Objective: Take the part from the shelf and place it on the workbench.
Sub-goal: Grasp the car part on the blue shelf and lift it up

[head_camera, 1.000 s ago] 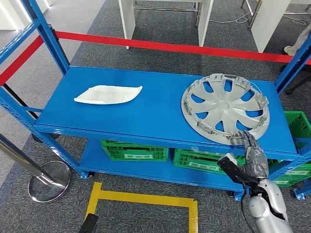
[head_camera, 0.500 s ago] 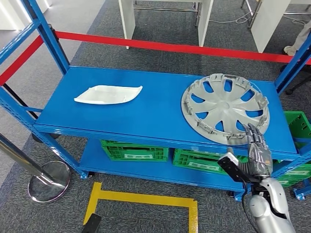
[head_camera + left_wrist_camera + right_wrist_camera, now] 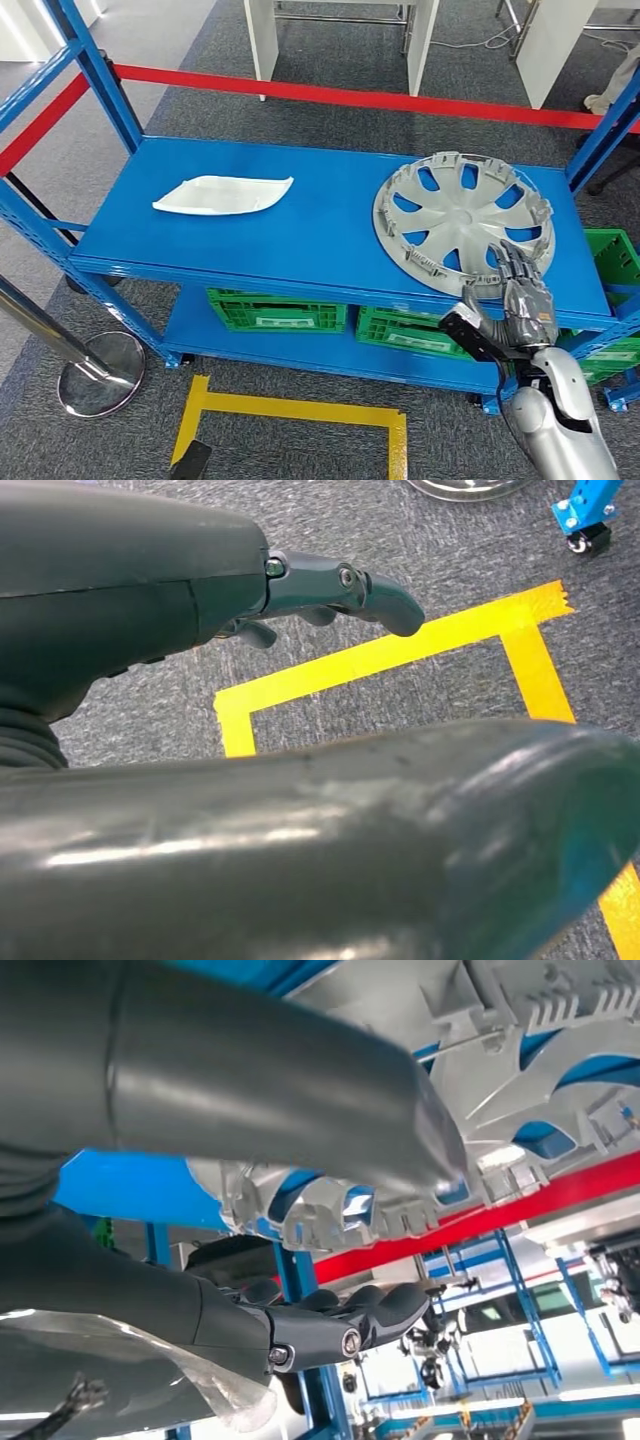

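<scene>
Setting: blue metal shelf on grey carpet, with a red barrier tape behind it, green crates on its lower level and a yellow floor marking in front.
Fingers: the right hand's fingers are spread and lie over the near rim of the hubcap, thumb apart from them above the shelf's front edge. The right wrist view shows the thumb and the darker fingers both above the hubcap, with a gap between them, so they look released, closed on nothing.
Part: a grey hubcap lies flat on the shelf's top level, directly ahead of the fingers and just under their tips; most of it is beyond them, further into the shelf.
Axis: the hubcap is round, so it has no long axis. Its near edge, close to the shelf's front lip, is the reachable part.
Nearer hand: the right hand is at the hubcap. The left hand hangs low over the floor marking, holding nothing, well apart from the shelf.
Right arm pose: the silver forearm rises from below with the palm turned toward the shelf.
Further out: a white curved panel lies well to the left of the fingers.
Coming move: probably moving the hand further in over the hubcap, toward its right side.
</scene>
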Available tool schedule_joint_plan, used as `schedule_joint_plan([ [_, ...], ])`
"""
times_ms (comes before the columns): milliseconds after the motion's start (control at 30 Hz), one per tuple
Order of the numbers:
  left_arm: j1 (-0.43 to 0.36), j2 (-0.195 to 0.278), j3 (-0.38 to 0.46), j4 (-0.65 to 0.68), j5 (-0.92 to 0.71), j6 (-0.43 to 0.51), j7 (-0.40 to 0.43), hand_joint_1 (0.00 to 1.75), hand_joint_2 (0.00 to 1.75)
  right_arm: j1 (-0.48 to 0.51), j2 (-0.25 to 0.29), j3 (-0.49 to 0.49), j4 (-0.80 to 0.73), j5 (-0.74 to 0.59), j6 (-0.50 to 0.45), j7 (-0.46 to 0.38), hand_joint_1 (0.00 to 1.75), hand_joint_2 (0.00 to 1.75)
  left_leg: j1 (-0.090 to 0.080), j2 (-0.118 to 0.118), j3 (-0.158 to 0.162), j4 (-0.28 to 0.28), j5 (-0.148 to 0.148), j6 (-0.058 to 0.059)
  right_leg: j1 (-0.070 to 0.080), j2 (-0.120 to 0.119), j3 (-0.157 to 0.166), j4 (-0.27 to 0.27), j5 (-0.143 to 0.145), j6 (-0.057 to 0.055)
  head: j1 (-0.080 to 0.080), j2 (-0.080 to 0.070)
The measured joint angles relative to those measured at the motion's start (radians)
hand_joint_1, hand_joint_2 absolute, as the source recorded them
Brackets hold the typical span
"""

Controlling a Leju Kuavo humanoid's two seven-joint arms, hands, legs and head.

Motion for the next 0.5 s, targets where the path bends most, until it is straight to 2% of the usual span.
schedule_joint_plan([
  [100,0.0,0.0,-0.002,0.0,-0.01,-0.003,0.002,0.0,0.0,-0.038,-0.012,0.01,0.038,-0.003,0.038,0.011,0.0,0.0,0.0,0.0,0.0,0.0,0.0,0.0,0.0,0.0,0.0,0.0,0.0,0.0,0.0,0.0],
  [200,0.0,0.001,-0.009,0.0,-0.024,-0.007,0.006,0.0,0.0,-0.116,-0.024,0.017,0.12,0.001,0.065,0.021,0.0,0.0,0.0,0.0,0.0,0.0,0.001,0.0,0.0,0.001,0.0,0.0,0.001,0.0,0.0,0.0],
  [367,-0.001,0.001,-0.023,0.0,-0.037,-0.012,0.015,0.0,0.0,-0.263,-0.035,0.039,0.255,0.029,0.079,0.033,0.0,0.0,0.0,0.0,0.0,0.001,0.002,0.001,0.0,0.0,0.0,0.0,0.002,0.0,0.0,0.0],
  [500,-0.001,0.0,-0.026,0.0,-0.038,-0.012,0.015,0.0,0.0,-0.327,-0.036,0.053,0.313,0.038,0.085,0.04,0.0,0.0,0.0,0.0,0.0,0.001,0.002,0.002,0.0,0.0,0.0,0.0,0.002,0.0,0.0,0.0],
])
